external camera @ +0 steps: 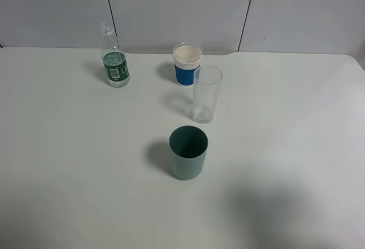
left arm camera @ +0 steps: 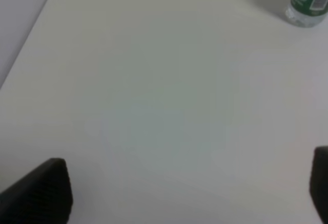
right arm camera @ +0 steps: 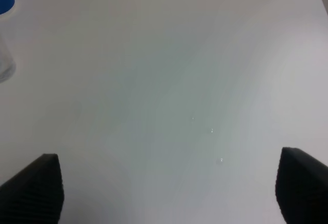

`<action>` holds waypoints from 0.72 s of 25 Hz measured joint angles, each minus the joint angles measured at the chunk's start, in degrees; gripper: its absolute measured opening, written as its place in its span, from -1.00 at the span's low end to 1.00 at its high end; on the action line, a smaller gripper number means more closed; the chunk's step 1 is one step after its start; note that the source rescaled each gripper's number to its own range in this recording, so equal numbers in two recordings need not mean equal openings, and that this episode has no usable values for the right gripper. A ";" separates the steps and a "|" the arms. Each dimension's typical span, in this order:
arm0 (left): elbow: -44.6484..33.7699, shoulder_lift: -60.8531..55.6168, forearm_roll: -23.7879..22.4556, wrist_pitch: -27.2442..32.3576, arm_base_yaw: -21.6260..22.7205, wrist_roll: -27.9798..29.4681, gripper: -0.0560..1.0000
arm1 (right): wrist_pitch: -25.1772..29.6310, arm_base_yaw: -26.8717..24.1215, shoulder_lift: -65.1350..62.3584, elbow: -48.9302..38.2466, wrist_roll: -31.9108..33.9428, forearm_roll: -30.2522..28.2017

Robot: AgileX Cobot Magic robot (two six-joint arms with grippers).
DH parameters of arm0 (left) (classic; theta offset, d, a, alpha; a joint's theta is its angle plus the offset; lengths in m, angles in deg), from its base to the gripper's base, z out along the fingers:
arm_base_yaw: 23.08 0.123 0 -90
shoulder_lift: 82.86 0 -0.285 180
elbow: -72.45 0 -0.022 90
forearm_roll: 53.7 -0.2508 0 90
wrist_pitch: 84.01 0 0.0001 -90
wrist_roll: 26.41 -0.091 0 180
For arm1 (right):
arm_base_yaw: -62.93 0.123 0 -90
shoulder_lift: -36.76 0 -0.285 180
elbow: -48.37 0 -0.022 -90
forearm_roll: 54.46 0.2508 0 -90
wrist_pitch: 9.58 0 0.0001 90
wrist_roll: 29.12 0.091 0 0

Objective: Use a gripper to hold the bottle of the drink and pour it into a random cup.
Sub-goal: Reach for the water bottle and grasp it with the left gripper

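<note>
The small clear bottle [external camera: 114, 61] with a dark green label stands upright at the back left of the white table [external camera: 68, 146]. Any drink inside it is too clear to make out. The tall clear cup [external camera: 206, 94] stands upright near the middle. Neither arm shows in the exterior high view. In the left wrist view my left gripper [left arm camera: 179, 188] is open over bare table, and the bottle [left arm camera: 309, 1] stands well ahead of it. My right gripper [right arm camera: 168, 185] is open too, with nothing between its dark fingertips [right arm camera: 33, 188]; the clear cup's base [right arm camera: 4, 62] is at that frame's edge.
A blue cup with a white rim [external camera: 187, 65] stands just behind the clear cup, about a cup's width from it. An opaque teal cup [external camera: 188, 152] stands in front of the clear one. A grey panelled wall [external camera: 182, 9] runs behind the table.
</note>
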 joint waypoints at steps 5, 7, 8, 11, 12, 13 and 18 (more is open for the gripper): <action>0.00 0.00 0.00 0.00 0.00 0.00 1.00 | 0.00 0.00 0.00 0.00 0.00 0.00; 0.00 0.00 0.00 0.00 0.00 0.00 1.00 | 0.00 0.00 0.00 0.00 0.00 0.00; 0.00 0.00 0.00 0.00 0.00 0.00 1.00 | 0.00 0.00 0.00 0.00 0.00 0.00; 0.00 0.00 0.00 0.00 0.00 0.00 1.00 | 0.00 0.00 0.00 0.00 0.00 0.00; 0.00 0.00 0.13 0.00 0.00 -0.09 1.00 | 0.00 0.00 0.00 0.00 0.00 0.00; 0.00 0.00 0.42 0.00 0.00 -0.49 1.00 | 0.00 0.00 0.00 0.00 0.00 0.00; 1.13 4.61 2.63 -1.71 0.00 -5.04 1.00 | 0.00 0.00 0.00 0.00 0.00 0.00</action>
